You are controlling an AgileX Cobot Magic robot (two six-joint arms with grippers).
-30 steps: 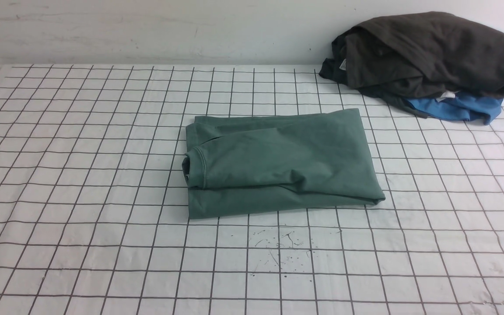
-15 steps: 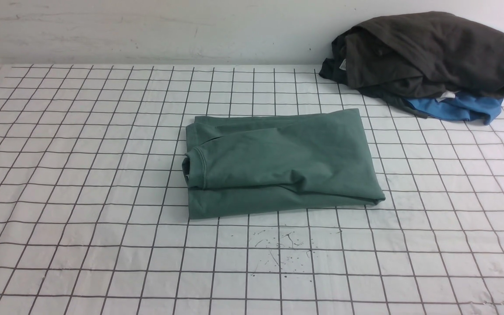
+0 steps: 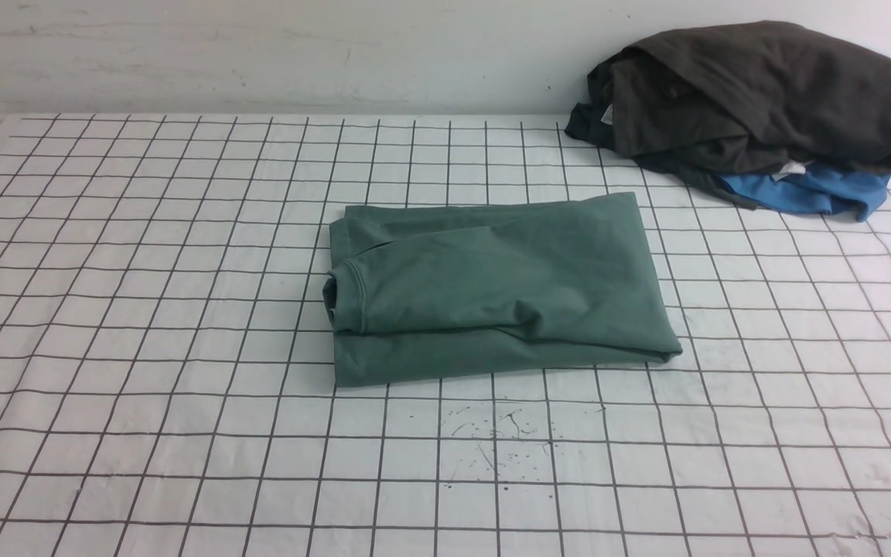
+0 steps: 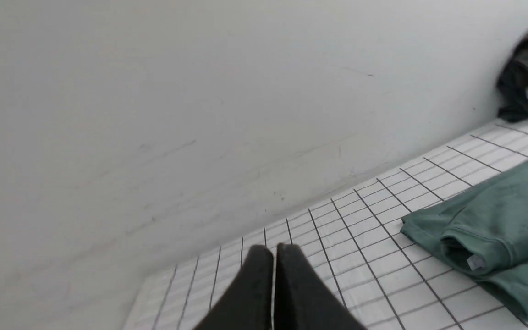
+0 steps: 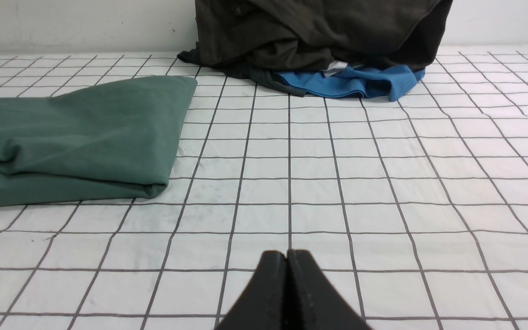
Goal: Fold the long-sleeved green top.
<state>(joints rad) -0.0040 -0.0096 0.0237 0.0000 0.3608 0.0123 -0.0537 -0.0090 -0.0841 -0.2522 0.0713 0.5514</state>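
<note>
The dull forest-green cotton jersey long-sleeved top [image 3: 492, 286] lies near the middle of the tabletop [image 3: 144, 309], a white surface ruled with a black grid. It is already gathered into a compact, roughly rectangular bundle of several layers, its ribbed crew neck [image 3: 341, 298] turned to the left and a rounded fold at its near right corner. In the left wrist view a small white label [image 4: 476, 262] shows inside the neck opening. Judged from this, the folding looks finished or very nearly so.

Far to the right, well apart from the top, sits a heap of dark grey-brown garments [image 3: 762, 93] with a bright blue garment [image 3: 809, 192] poking out beneath them.

Neither arm shows in the front view. The left end effector [image 4: 273, 256] is clenched on nothing, its two dark fingers pressed together, off to the left of the top. The right end effector [image 5: 287, 259] is likewise clenched and empty, over bare grid to the right of the top.

The jersey should be light, soft and limp, with no stiffness of its own: lifted at one point it would sag and the layers would slip open. If any tidying is wanted, the safest hold is probably a pinch through all layers at a folded edge or corner, both ends together, not the loose neck
</note>
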